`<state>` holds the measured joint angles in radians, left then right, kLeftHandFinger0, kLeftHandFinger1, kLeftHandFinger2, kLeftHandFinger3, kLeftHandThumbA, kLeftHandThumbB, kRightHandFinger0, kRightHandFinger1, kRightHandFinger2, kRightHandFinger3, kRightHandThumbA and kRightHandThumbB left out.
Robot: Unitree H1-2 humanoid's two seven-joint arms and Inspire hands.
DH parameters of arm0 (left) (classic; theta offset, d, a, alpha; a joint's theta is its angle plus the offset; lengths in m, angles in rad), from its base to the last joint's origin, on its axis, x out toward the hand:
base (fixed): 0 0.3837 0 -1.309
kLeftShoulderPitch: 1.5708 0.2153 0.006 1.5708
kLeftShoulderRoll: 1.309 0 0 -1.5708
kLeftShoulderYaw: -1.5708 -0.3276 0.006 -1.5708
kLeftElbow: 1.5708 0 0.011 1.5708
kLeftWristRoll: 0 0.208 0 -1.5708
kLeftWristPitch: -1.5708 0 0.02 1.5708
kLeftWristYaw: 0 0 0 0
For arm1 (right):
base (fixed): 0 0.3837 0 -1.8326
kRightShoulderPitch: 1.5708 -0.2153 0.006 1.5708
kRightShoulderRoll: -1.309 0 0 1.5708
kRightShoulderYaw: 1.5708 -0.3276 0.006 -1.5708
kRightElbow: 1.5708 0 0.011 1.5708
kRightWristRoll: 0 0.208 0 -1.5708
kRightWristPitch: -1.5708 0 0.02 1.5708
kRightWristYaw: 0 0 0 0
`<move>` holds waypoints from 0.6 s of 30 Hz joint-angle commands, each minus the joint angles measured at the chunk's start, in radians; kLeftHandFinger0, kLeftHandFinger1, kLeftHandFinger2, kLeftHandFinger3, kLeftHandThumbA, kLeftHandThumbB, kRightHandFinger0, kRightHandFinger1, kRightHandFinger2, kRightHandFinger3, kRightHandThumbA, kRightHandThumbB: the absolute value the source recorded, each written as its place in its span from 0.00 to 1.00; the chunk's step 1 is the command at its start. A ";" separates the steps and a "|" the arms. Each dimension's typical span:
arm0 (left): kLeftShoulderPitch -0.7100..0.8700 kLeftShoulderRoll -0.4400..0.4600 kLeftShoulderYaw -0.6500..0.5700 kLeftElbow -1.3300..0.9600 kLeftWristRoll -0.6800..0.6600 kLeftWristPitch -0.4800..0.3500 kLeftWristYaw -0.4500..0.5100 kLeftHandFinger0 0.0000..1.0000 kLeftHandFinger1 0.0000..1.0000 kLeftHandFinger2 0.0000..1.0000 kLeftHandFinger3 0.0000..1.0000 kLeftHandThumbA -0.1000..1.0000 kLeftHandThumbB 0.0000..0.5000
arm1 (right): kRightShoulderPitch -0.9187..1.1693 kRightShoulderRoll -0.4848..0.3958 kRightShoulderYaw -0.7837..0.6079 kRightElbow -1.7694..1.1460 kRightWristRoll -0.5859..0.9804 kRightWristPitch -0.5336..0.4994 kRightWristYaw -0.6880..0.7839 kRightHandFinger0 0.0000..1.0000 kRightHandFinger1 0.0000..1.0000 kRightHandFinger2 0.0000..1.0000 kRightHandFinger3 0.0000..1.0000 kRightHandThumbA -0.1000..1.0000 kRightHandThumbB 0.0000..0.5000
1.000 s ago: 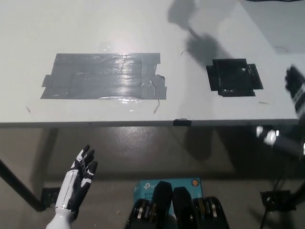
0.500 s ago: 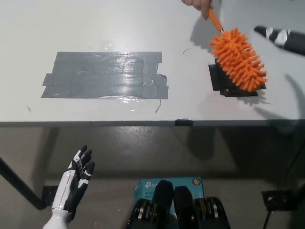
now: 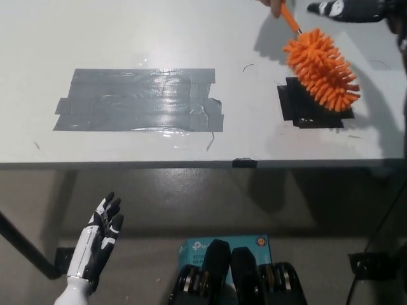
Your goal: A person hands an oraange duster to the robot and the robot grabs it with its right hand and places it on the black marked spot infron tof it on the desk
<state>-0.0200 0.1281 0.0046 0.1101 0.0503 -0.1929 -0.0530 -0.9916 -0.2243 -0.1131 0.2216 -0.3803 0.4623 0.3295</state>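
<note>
**Orange duster held out above the black mark**

Grey-white desk (image 3: 127, 32) carries a wide grey tape patch (image 3: 140, 100) and the black marked spot (image 3: 299, 105). Above that spot hangs the orange duster (image 3: 321, 68), its handle held by a person's hand (image 3: 272, 5). Right hand (image 3: 343, 8) is nearby; its fingers cannot be told. Left hand (image 3: 98, 238) rests below the desk, fingers apart.

Orange duster (image 3: 321, 68) above black patch (image 3: 313, 105)
</note>
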 commanded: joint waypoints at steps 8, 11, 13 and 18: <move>-0.016 0.014 0.006 -0.041 -0.024 -0.023 -0.020 1.00 1.00 1.00 1.00 0.84 0.36 | -0.116 -0.016 0.038 0.380 -0.014 0.008 0.010 1.00 1.00 1.00 1.00 1.00 0.67; -0.018 0.014 0.008 -0.042 -0.025 -0.019 -0.020 1.00 1.00 1.00 1.00 0.84 0.39 | -0.123 -0.024 0.091 0.461 -0.049 0.008 0.003 1.00 1.00 1.00 1.00 1.00 0.65; -0.019 0.014 0.008 -0.038 -0.025 -0.021 -0.019 1.00 1.00 1.00 1.00 0.84 0.39 | -0.132 -0.032 0.122 0.514 -0.058 0.008 -0.003 1.00 1.00 1.00 1.00 1.00 0.66; -0.025 0.017 0.005 -0.037 -0.025 -0.019 -0.023 1.00 1.00 1.00 1.00 0.84 0.37 | -0.141 -0.063 0.204 0.604 -0.077 -0.006 -0.015 1.00 1.00 1.00 1.00 1.00 0.69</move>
<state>-0.0265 0.1310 0.0057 0.1058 0.0397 -0.1929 -0.0635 -1.0574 -0.2413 0.0424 0.7859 -0.4394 0.4713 0.3313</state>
